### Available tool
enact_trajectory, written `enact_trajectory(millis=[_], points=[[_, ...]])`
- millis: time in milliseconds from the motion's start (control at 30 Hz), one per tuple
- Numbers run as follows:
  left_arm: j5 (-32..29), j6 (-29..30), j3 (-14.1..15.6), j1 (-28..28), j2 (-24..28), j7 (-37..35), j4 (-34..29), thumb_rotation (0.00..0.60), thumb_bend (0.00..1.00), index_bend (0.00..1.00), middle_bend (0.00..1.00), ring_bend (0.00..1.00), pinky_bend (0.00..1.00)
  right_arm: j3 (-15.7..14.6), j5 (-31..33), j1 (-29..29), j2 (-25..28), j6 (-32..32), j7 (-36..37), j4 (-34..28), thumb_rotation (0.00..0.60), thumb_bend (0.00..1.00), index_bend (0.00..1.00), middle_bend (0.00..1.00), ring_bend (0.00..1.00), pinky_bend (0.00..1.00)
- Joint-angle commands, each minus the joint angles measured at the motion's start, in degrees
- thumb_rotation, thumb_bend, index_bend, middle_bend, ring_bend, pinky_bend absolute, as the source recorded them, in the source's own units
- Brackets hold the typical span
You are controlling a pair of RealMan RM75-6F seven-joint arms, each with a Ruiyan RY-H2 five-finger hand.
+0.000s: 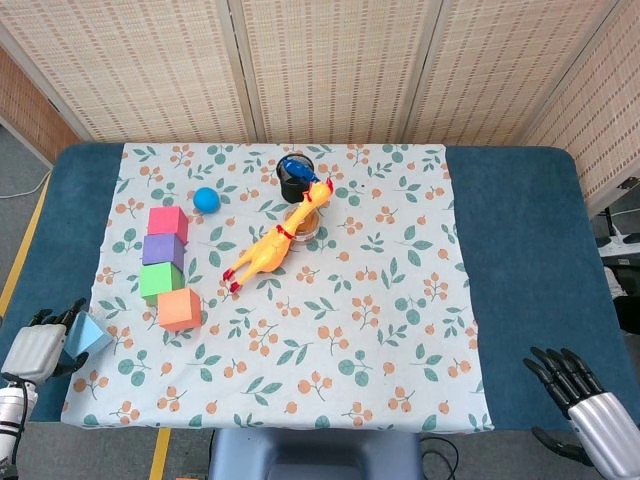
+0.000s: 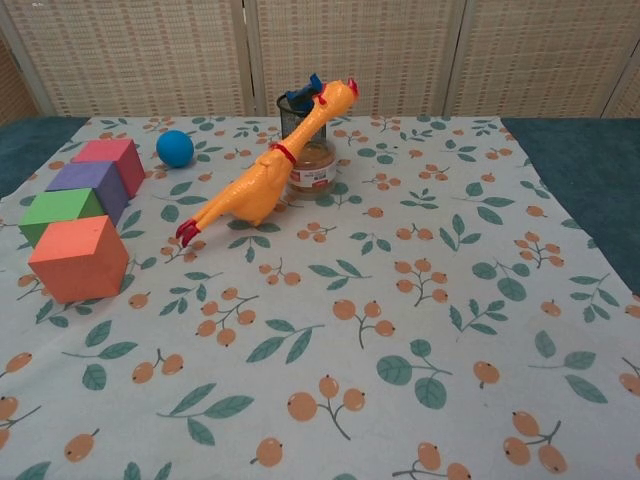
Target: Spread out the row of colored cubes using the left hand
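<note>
Covering blue table (image 1: 520, 230), floral cloth (image 1: 380, 330), wicker screens (image 1: 330, 60)

No legible text on anything.

cubes (image 2: 80, 215): touching row, left | rubber chicken (image 2: 265, 175): leaning on jar (image 2: 312, 168)

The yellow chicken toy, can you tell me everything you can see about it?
The rubber chicken looks like a soft, squeaky toy: yellow-orange body, long neck with a red collar, red comb and red feet. It lies slanted on the flowered cloth, feet down near the cloth, its neck propped up against a small jar, head reaching a black mesh cup behind. Neither hand touches it.
</note>
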Motion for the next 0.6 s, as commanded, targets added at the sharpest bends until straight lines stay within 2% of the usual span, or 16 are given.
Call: enact_trajectory(millis=[33, 167, 300, 367, 433, 500, 600], points=[[2.06, -0.09, 0.52, -0.15, 1.28, -1.35, -2.28, 0.6, 0.35, 0.0, 0.1, 0.08, 0.12, -0.01, -0.06, -0.01, 0.04, 0.12, 0.08, 0.0, 0.6, 0.11, 0.0, 0.0, 0.0, 0.0], [3.56, 0.65, 0.6, -0.31, 1.77, -1.91, -3.38, 0.6, 0.35, 0.0, 0.04, 0.03, 0.09, -0.01, -0.06, -0.07, 0.08, 0.28, 0.19, 0.1, 0.6, 0.11, 0.0, 0.0, 0.0, 0.0], [4.57, 1.63, 0.66, -0.28, 2.23, -1.39, -4.62, 0.6, 0.35, 0.0, 0.02, 0.02, 0.08, -0.02, -0.09, -0.08, 0.0, 0.25, 0.08, 0.23, 0.6, 0.11, 0.0, 0.0, 0.0, 0.0], [6.34, 3.05, 0.67, -0.21, 2.08, -2.62, -5.24, 0.6, 0.35, 0.0, 0.08, 0.08, 0.07, -0.04, -0.12, -0.03, -0.05, 0.1, 0.0, 0.14, 0.6, 0.11, 0.0, 0.0, 0.0, 0.0], [9.34, 5.21, 0.83, -0.18, 1.36, -4.68, -4.88, 0.6, 0.38, 0.0, 0.16, 0.18, 0.04, -0.08, -0.12, 0.0, -0.12, -0.06, -0.06, 0.15, 0.6, 0.11, 0.0, 0.0, 0.0, 0.0], [12.7, 6.88, 1.11, -0.65, 0.48, -7.06, -4.54, 0.6, 0.39, 0.0, 0.19, 0.22, 0.02, -0.19, -0.28, 0.09, -0.24, -0.34, -0.21, 0.15, 0.6, 0.11, 0.0, 0.0, 0.0, 0.0], [14.82, 5.88, 1.17, -2.39, -0.26, -7.37, -4.91, 0.6, 0.4, 0.0, 0.17, 0.24, 0.02, -0.37, -0.59, 0.15, -0.33, -0.52, -0.42, 0.15, 0.6, 0.11, 0.0, 0.0, 0.0, 0.0]])
